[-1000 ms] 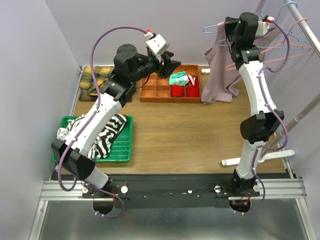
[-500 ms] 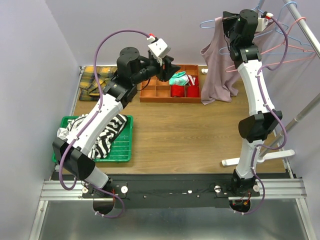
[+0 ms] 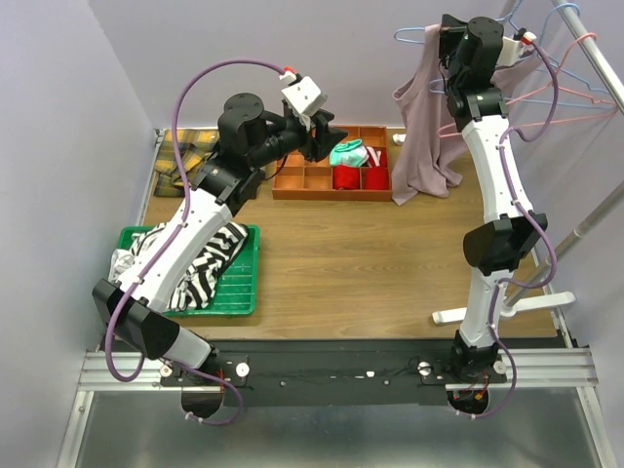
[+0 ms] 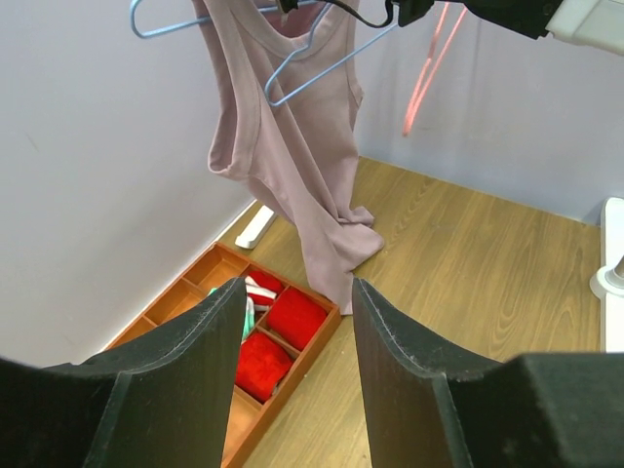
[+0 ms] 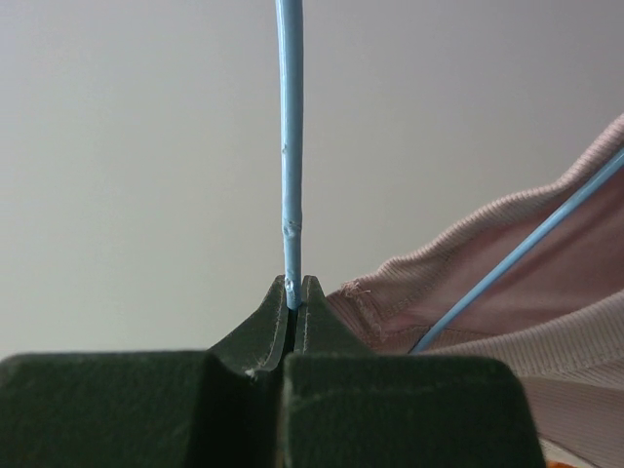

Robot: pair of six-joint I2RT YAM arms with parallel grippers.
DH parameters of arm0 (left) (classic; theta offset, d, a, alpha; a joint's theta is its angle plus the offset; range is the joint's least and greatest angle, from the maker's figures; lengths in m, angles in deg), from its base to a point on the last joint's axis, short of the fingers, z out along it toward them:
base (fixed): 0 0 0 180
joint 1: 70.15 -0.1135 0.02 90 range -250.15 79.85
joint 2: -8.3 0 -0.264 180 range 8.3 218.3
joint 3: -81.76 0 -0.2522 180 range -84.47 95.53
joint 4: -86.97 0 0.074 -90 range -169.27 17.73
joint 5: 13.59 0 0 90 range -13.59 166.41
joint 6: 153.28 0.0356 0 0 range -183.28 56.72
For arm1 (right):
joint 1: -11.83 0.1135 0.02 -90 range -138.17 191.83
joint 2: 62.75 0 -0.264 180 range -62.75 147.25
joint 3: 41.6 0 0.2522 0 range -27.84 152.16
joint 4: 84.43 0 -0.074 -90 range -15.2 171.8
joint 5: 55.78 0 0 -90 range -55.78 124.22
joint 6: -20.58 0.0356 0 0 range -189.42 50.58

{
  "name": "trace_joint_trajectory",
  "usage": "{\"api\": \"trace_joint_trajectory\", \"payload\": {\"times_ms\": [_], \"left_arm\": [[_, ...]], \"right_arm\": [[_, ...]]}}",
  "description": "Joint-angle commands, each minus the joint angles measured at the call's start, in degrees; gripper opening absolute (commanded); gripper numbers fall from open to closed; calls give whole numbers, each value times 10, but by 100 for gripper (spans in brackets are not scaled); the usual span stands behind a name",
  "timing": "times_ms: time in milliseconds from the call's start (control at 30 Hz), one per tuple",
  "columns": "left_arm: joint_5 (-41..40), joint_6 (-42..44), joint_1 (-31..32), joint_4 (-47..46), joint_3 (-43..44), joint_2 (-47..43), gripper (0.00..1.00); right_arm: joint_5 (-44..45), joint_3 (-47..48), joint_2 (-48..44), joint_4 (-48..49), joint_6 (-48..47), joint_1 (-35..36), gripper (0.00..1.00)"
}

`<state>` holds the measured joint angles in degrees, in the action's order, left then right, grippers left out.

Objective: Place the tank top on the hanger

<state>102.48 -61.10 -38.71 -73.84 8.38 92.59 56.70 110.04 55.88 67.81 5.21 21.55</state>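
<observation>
The mauve-pink tank top (image 3: 424,122) hangs from the light-blue wire hanger (image 3: 409,36) at the back right, its hem bunched on the wooden table. My right gripper (image 3: 446,44) holds the hanger up high. In the right wrist view that gripper (image 5: 296,287) is shut on the thin blue hanger (image 5: 290,146), with the tank top (image 5: 507,283) just to its right. My left gripper (image 3: 330,130) hovers open above the orange tray, a short way left of the top. From the left wrist, the left gripper (image 4: 297,292) holds nothing; the tank top (image 4: 292,146) drapes over the hanger (image 4: 317,63) ahead.
An orange compartment tray (image 3: 292,182) with red and green items sits at the back. A green tray (image 3: 249,292) holds a striped garment (image 3: 210,258) front left. Yellow plaid cloth (image 3: 185,156) lies back left. A pink hanger (image 3: 575,93) hangs on the rack (image 3: 595,229) at right.
My right gripper has lifted the hanger and tank top a little higher. My left gripper stayed at about the same height and shifted a bit, staying open.
</observation>
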Motion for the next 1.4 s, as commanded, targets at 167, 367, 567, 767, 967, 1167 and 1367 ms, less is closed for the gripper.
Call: {"api": "trace_joint_trajectory", "payload": {"times_ms": [167,367,567,767,967,1167,1367], "left_arm": [[-1,9,-3,12,-11,-11,56],[0,6,-3,11,-12,-5,56],[1,1,-3,9,-13,-3,56],[0,0,-3,6,-19,-4,56],[0,-1,-3,5,-19,-2,56],[-3,4,-3,6,-22,-2,56],[0,-4,-3,-2,-25,0,56]], "right_arm": [[63,48,12,69,17,-2,1],[46,32,12,66,38,-17,1],[34,27,21,59,56,-25,1],[13,31,34,57,67,-29,1],[-5,20,45,50,87,-34,1],[-11,21,51,46,83,-35,1],[-12,10,42,40,75,-35,8]]}}
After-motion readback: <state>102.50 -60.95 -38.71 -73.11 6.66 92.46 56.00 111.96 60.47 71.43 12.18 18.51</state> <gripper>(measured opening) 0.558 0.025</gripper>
